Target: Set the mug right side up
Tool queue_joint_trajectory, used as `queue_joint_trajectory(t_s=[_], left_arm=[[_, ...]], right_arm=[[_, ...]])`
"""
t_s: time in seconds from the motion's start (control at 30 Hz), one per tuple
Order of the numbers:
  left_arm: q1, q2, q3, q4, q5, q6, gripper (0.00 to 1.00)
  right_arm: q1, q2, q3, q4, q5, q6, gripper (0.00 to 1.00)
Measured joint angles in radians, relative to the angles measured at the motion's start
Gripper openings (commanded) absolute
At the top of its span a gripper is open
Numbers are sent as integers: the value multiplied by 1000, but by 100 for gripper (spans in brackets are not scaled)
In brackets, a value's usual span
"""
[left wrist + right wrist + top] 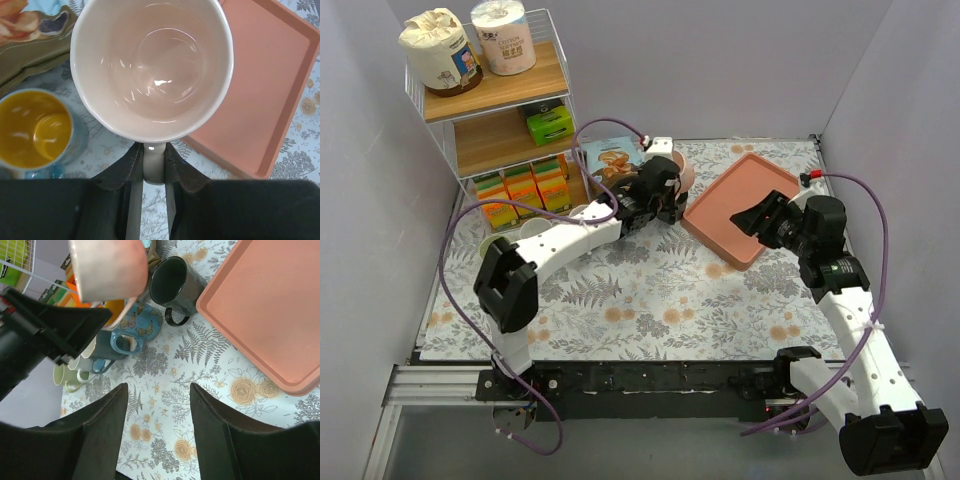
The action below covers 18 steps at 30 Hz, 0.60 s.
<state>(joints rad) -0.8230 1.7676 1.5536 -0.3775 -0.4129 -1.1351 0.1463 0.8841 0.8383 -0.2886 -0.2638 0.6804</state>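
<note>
Floral-patterned bench (650, 290), terracotta tray (715, 210) at its right rear. Just left of the tray, lifted above the bench: glossy mug (150, 70), pinkish-white, empty, mouth facing the left wrist camera. Pinched by its handle (153, 160) in the left gripper (153, 150), fingers pressed tight against it. Right gripper (158, 390) partly open, holding nothing, hovering beside the tray.

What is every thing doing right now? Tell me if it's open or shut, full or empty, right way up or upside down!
mug: held by its handle, mouth facing up, empty.
left pincer: shut on the mug's handle.
right pincer: open, holding nothing.
tray: nothing on the part that shows.
blue mug: standing upright, empty.
</note>
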Motion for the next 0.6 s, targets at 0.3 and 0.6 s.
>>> queue_joint_trajectory(t_s=[0.3,0.6], left_arm=[[0,312,240,85,69,41,0],[-2,480,386,126,50,47,0]], right_arm=[[-3,-74,13,-84,67,-22,60],[-8,-127,14,-167,106,-30,59]])
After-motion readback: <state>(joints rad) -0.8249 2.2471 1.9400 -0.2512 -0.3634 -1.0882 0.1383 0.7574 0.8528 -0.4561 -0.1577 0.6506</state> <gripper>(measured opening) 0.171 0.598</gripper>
